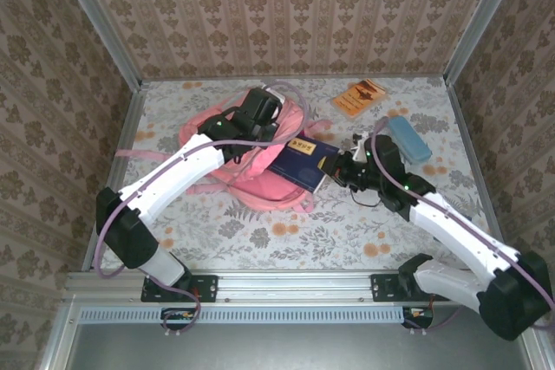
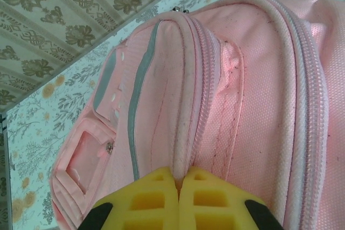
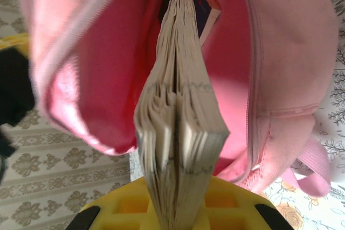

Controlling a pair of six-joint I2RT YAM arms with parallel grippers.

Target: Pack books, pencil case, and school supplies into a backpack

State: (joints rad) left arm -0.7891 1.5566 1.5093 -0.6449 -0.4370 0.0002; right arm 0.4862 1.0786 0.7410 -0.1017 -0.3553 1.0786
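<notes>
Backpack (image 1: 256, 186): soft pink woven fabric, lumpy and collapsed, with ribbed zip tracks, a grey-blue piping line and a flat pink strap trailing off its left side; it lies on the far left-centre of the table. Left gripper (image 2: 180, 181): yellow ribbed pads closed tight on a raised fabric fold beside a zip on the backpack's upper edge. Navy book (image 1: 299, 162): thin, dark blue cover with a small gold mark, lying half in the backpack's right-hand opening; the right wrist view shows its cream, fanned and slightly wavy page block reaching into the pink interior. Right gripper (image 3: 178, 208): yellow pads clamped on the outer edge of the navy book, just right of the backpack. Orange booklet (image 1: 360, 95): thin, flat, with a dark picture, lying beyond and to the right of the backpack, apart from it. Pencil case (image 1: 408, 138): light blue, smooth, oblong with rounded ends, further right of the backpack, near the right arm. Table (image 1: 286, 240): covered in pale cloth printed with grey leaves and orange flowers. Walls (image 1: 286, 6): beige damask-patterned paper on three sides, with metal corner posts (image 1: 95, 23).
</notes>
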